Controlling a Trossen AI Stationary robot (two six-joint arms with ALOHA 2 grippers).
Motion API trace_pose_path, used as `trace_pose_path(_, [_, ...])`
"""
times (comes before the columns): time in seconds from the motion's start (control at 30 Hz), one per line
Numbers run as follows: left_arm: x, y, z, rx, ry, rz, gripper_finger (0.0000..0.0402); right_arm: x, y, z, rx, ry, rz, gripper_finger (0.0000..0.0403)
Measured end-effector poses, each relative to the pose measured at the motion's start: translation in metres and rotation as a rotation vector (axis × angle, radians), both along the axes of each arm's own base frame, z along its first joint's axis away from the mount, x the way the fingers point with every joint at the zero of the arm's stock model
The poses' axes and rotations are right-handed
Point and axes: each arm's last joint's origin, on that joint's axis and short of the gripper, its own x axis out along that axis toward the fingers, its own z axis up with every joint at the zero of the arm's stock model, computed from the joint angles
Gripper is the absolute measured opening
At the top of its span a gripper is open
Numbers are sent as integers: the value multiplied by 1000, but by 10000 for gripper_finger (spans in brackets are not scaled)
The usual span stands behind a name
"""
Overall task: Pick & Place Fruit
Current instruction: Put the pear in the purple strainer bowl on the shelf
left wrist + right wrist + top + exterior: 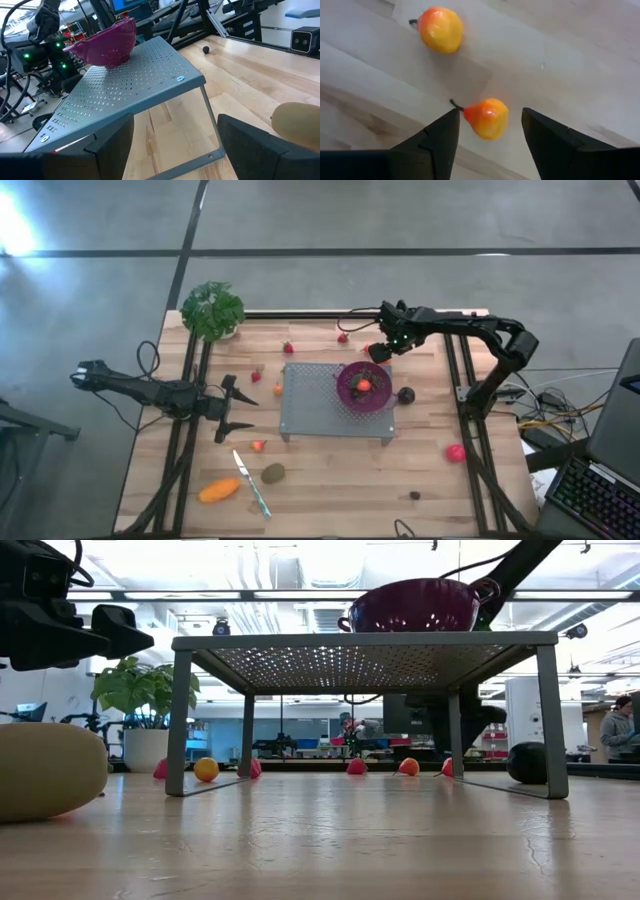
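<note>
1. Spread wide and empty, the right gripper [490, 131] fingers straddle an orange-red pear-shaped fruit [487, 117] on the tabletop [580, 60]
2. Descend squarely, close gently
3. Left gripper [228, 408] waits, open, empty

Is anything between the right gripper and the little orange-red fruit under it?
Nothing visible. In the right wrist view the right gripper is open with the stemmed orange-red fruit lying on bare wood between its fingers; a second yellow-orange fruit lies beyond, clear of them.
</note>
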Motion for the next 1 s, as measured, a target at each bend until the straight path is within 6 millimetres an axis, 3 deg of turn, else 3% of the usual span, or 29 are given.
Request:
trace_pose_path(0.4, [0,0,0,0,1,0,291,2,5,-5,0,-14,43,235])
trace_pose_path(0.7, [0,0,0,0,0,0,291,-3,10,-22,-2,15,55,247])
trace_pose_path(1.0, [0,0,0,0,0,0,291,-3,8,-22,-57,41,45,223])
